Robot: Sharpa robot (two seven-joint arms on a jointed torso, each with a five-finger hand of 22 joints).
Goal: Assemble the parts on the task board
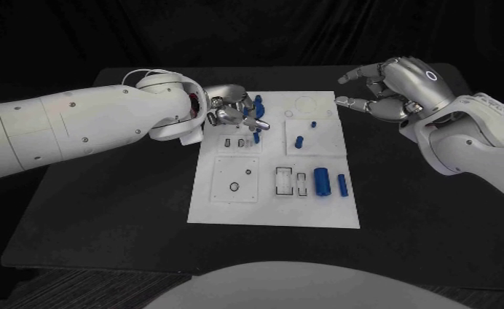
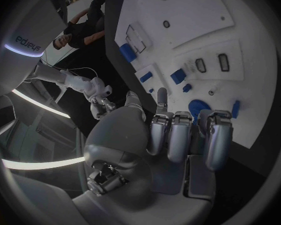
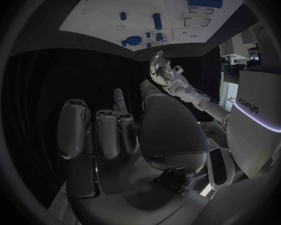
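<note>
The white task board [image 1: 273,203] lies in the middle of the black table. My left hand [image 1: 233,112] hovers over the board's far left corner, fingers curled above a blue round part [image 1: 256,105]; they do not grip it. The left wrist view shows that part [image 2: 198,107] just beyond the fingertips [image 2: 178,122]. My right hand [image 1: 394,90] hangs off the board's far right corner, fingers apart and holding nothing. A large blue cylinder [image 1: 321,181] and a slimmer blue piece [image 1: 344,184] lie at the board's near right.
Small blue parts [image 1: 299,141] lie on the board's middle right panel. Rectangular slots [image 1: 283,180] sit beside the large cylinder. A white ring [image 1: 306,106] marks the far right panel. Bare black table [image 1: 116,200] surrounds the board.
</note>
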